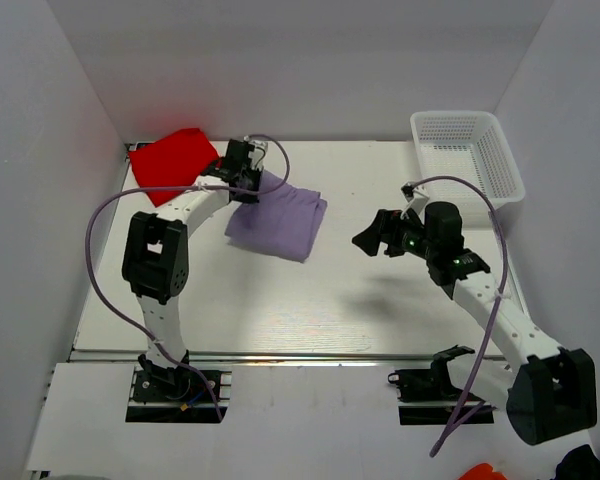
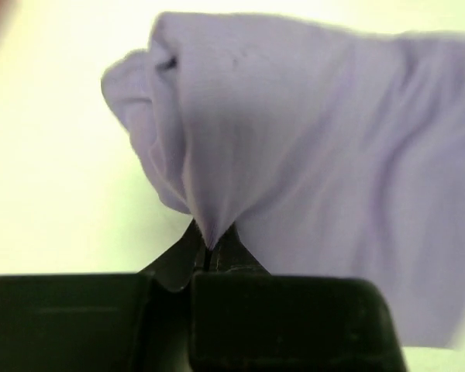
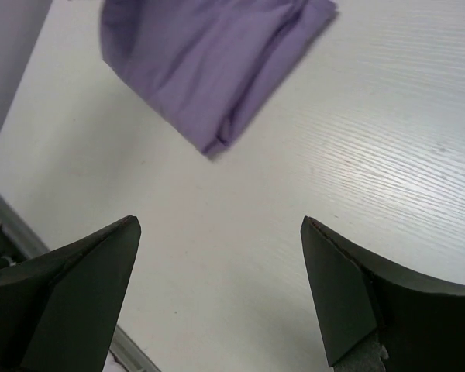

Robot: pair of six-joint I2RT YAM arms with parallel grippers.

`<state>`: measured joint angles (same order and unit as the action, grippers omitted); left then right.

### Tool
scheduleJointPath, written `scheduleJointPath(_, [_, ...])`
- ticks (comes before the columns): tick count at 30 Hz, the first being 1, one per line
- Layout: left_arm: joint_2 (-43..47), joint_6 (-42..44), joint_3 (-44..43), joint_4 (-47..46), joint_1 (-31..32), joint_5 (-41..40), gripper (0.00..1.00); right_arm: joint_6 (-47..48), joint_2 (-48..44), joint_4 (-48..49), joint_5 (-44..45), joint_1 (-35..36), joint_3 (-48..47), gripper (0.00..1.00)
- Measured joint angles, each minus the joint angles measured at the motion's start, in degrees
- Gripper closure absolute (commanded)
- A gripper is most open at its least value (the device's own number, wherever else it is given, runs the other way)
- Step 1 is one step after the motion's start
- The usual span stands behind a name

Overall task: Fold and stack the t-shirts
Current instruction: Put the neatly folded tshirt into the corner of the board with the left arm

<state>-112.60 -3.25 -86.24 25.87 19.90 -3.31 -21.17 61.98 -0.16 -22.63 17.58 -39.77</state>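
We find the left gripper point(image 2: 209, 260) pinching the lavender t-shirt point(image 1: 280, 225) at its far-left corner. The shirt is folded and lies diagonally on the table point(image 1: 380, 310), with the red t-shirt point(image 1: 175, 160) folded at far left. The right gripper point(image 1: 365, 240) is spread wide.

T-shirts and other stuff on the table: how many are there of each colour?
purple t-shirt: 1
red t-shirt: 1
white basket: 1
Total: 3 things
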Motion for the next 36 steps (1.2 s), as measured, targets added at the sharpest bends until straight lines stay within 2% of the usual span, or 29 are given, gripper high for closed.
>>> scheduleJointPath(5, [-2.3, 4.0, -15.8, 4.1, -0.6, -2.3, 1.0, 2.1, -5.3, -4.0, 6.5, 0.0, 0.3, 0.1])
scheduleJointPath(9, [-9.0, 5.6, -29.7, 6.2, -1.4, -4.0, 1.0, 3.2, -8.4, -6.7, 10.9, -0.1, 0.3, 0.1])
scheduleJointPath(14, [-17.8, 6.0, -41.9, 9.0, -3.8, -5.2, 1.0, 3.8, -10.0, -9.7, 15.3, -0.2, 0.3, 0.1])
scheduleJointPath(23, [-21.1, 2.6, -43.7, 9.4, -11.4, -6.1, 1.0, 3.8, -10.3, -12.1, 18.8, -0.2, 0.3, 0.1])
scheduleJointPath(36, [-20.9, -1.4, -47.5, 2.8, -19.1, -3.9, 1.0, 3.6, -8.4, -13.0, 19.3, -0.2, -0.2, 0.1])
